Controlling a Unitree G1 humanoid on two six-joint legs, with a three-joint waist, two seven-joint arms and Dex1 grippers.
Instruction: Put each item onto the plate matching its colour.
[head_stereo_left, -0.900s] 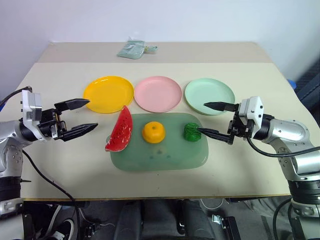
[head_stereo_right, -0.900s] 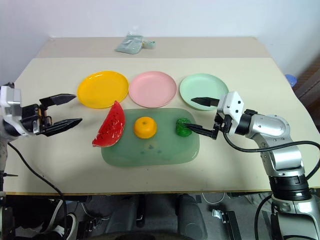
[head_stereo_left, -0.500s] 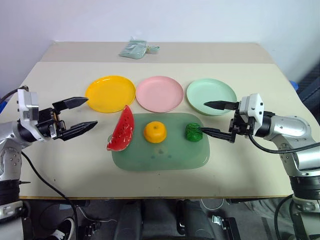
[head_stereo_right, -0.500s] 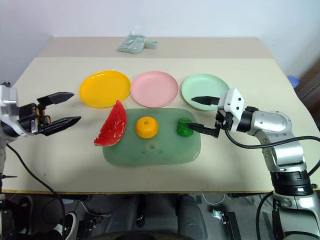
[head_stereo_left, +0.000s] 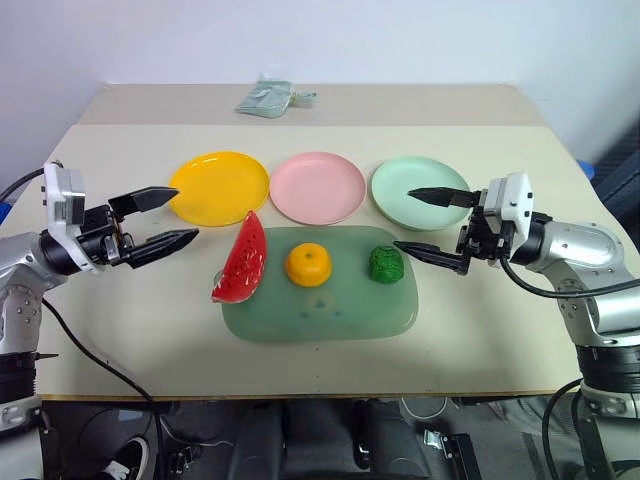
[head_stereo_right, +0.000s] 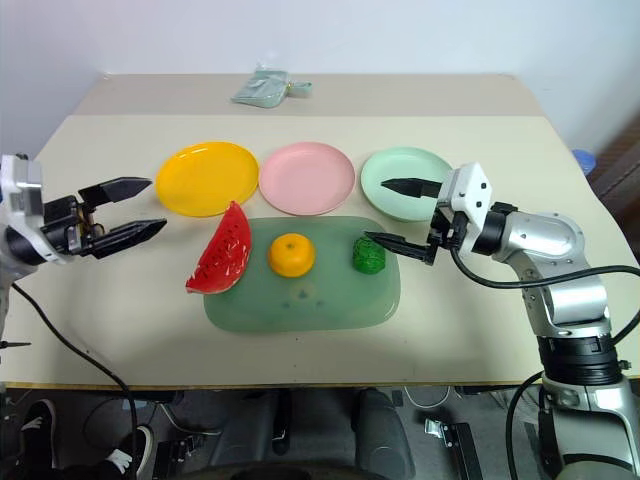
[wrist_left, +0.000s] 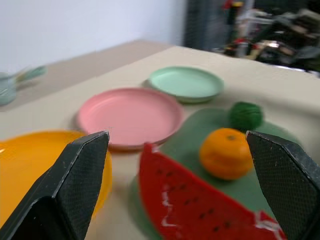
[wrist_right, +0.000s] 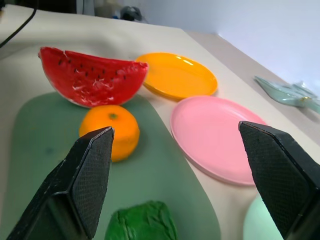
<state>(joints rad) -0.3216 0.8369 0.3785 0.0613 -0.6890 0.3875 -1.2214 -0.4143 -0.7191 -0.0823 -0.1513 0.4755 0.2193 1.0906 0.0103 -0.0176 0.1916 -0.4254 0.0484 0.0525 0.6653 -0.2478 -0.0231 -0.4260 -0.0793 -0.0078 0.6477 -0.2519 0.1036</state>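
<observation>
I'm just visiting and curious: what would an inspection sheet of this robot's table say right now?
Surface: beige table, with a translucent green mat.
Job's things: red watermelon wedge, round orange fruit and dark-green knobbly vegetable on the mat; yellow plate, pink plate and mint-green plate bare.
Clutter: pale-green packet at the far edge.
Grippers: left gripper open, holding nothing; right gripper open beside the vegetable.
Cables: black cable under the left arm.
Surroundings: pale wall.

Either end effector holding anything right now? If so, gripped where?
Nothing held. The left end effector and the right end effector are both open and empty; the green vegetable sits free on the mat.
</observation>
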